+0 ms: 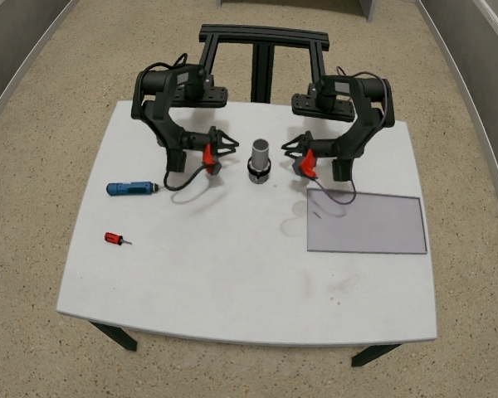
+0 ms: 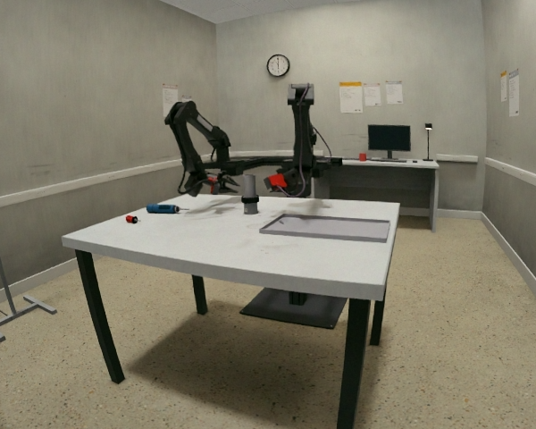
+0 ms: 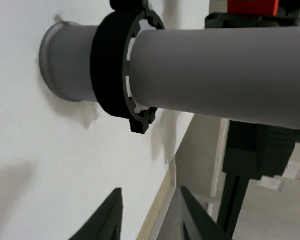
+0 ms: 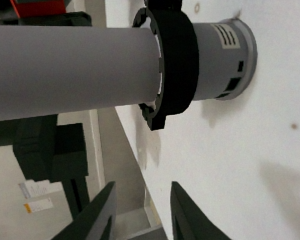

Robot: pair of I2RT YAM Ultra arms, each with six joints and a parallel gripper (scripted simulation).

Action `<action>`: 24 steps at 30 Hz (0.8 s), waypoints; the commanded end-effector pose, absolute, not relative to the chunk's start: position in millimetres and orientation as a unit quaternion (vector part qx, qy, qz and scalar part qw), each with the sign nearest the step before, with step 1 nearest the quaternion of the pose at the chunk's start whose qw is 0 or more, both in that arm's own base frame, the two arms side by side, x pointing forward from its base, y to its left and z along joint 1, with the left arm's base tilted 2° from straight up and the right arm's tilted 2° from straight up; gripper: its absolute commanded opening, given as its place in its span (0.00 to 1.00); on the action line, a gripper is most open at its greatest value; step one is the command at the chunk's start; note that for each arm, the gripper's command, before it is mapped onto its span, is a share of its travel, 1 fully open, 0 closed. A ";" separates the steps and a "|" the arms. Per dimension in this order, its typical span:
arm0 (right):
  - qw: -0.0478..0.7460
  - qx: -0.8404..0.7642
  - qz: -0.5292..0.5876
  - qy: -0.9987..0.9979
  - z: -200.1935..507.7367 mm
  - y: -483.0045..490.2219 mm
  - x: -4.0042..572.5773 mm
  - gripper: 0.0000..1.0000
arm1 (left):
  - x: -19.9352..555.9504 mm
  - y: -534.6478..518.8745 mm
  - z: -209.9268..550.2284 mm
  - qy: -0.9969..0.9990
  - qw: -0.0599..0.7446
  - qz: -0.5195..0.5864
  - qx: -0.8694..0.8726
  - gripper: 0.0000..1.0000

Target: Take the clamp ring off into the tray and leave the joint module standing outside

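The grey joint module (image 1: pixel 256 177) (image 2: pixel 250 209) (image 3: pixel 70 61) (image 4: pixel 210 75) stands upright on the table, outside the tray. The grey link tube (image 1: pixel 260 156) (image 2: pixel 249 186) (image 3: pixel 215 72) (image 4: pixel 80 70) rises from its top. The black clamp ring (image 1: pixel 257 172) (image 2: pixel 249 198) (image 3: pixel 109 65) (image 4: pixel 179 62) encircles their junction. The grey tray (image 1: pixel 369 222) (image 2: pixel 342 226) has nothing in it. My left gripper (image 1: pixel 283 147) (image 3: pixel 150 196) is partly open and empty, right of the tube in the top view. My right gripper (image 1: pixel 237 147) (image 2: pixel 237 187) (image 4: pixel 143 190) is partly open and empty, left of it. Neither touches the tube.
A blue electric screwdriver (image 1: pixel 131 188) (image 2: pixel 162 209) lies on the left of the table (image 1: pixel 197 274) in the top view. A small red screwdriver (image 1: pixel 113 238) (image 2: pixel 130 219) lies nearer the front. Both arms' cables hang low over the table.
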State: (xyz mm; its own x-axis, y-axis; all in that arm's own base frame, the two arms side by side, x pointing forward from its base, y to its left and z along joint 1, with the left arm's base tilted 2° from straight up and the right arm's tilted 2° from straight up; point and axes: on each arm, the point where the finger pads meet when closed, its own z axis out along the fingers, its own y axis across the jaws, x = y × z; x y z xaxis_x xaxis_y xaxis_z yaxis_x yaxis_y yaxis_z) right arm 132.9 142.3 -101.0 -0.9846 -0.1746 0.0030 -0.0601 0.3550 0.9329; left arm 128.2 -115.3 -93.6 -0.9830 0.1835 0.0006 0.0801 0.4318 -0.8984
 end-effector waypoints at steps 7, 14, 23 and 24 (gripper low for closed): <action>0.035 0.076 -0.564 -0.821 -110.7 142.0 143.4 0.30 | 137.4 -114.3 -105.0 -0.846 0.037 0.525 -0.083 0.30; 0.031 0.082 -0.562 -0.823 -109.3 142.3 144.7 0.30 | 137.1 -114.8 -105.5 -0.847 0.036 0.523 -0.085 0.30; 0.052 0.070 -0.564 -0.821 -110.3 152.4 128.3 0.30 | 121.2 -126.4 -105.5 -0.844 0.055 0.529 -0.075 0.30; 0.054 0.069 -0.565 -0.821 -111.1 153.6 127.2 0.30 | 120.2 -127.6 -106.3 -0.844 0.056 0.529 -0.074 0.30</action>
